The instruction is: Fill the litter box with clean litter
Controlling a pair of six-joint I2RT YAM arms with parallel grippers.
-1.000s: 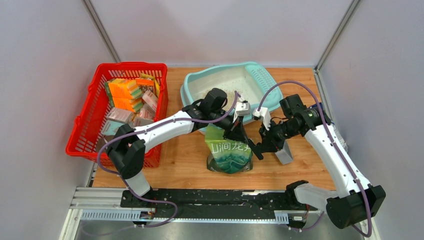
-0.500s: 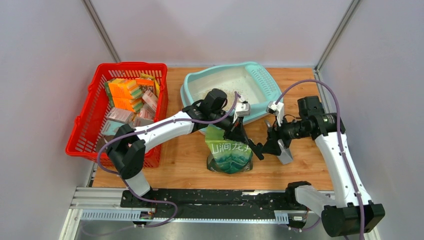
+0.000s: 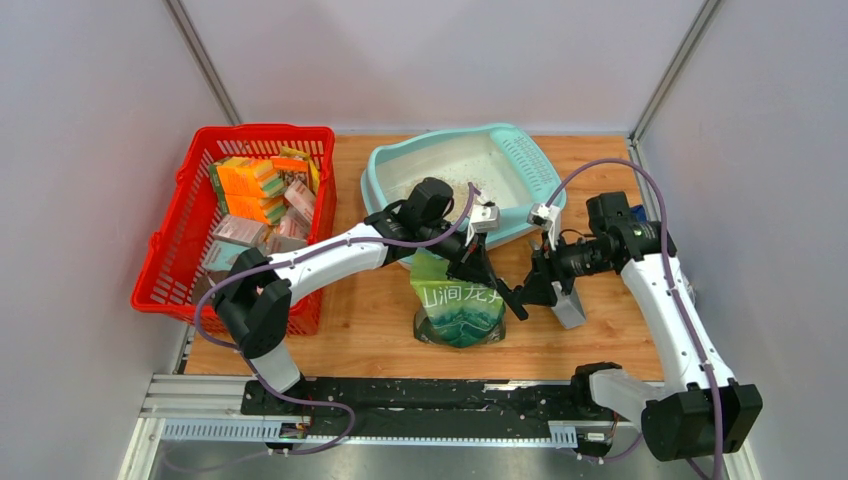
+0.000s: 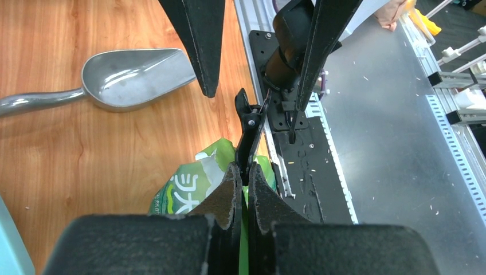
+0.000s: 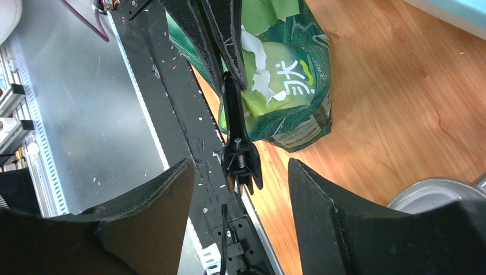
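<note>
The light-teal litter box (image 3: 392, 165) stands at the back centre, whitish inside with only a few specks. No pile of clean litter shows. A green printed bag (image 3: 460, 308) stands in front of it, and also shows in the right wrist view (image 5: 286, 80). A long black clip (image 4: 250, 123) sticks out from my left gripper, past the bag's right side. My left gripper (image 3: 479, 262) is shut on the clip's jaw end. My right gripper (image 3: 528, 291) is open, and the clip's handle end (image 5: 240, 157) lies between its fingers (image 5: 239, 166) without touching them.
A grey metal scoop (image 3: 568, 306) lies on the wooden table right of the bag, under my right wrist; it also shows in the left wrist view (image 4: 134, 71). A red mesh basket (image 3: 170, 240) full of packets stands at the left. Grey walls close in both sides.
My right arm's gripper has turned slightly beside the clip. The left arm and the bag have not moved.
</note>
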